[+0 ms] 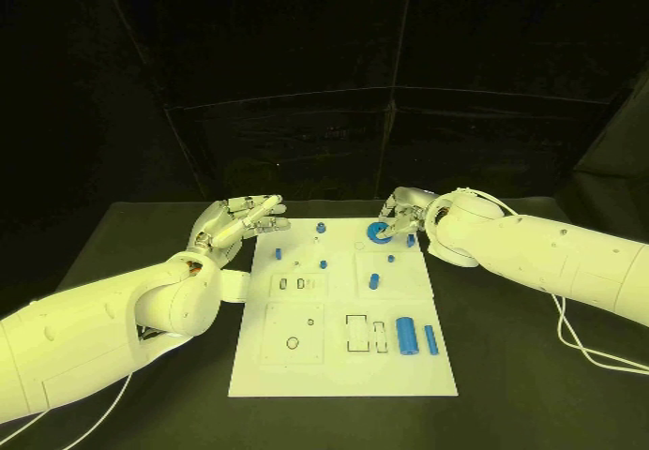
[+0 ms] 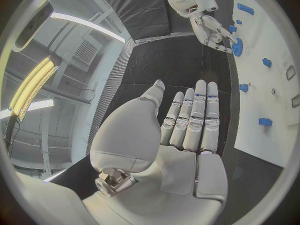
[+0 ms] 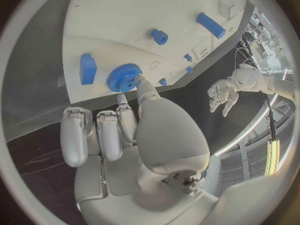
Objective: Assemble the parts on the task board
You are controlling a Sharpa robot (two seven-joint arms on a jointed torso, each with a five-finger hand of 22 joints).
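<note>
The head camera looks down from above and behind the arms at the black table (image 1: 527, 375), taking in the whole white board (image 1: 345, 375) from a fair way off. The left wrist camera sits close behind the left hand (image 2: 187, 130) and faces along its flat palm toward the board's far end. The right wrist camera sits just as close behind the right hand (image 3: 125, 135), looking over it at the same end — much nearer. Both wrist views share the blue gear (image 3: 124, 78) and each catches the opposite hand.
</note>
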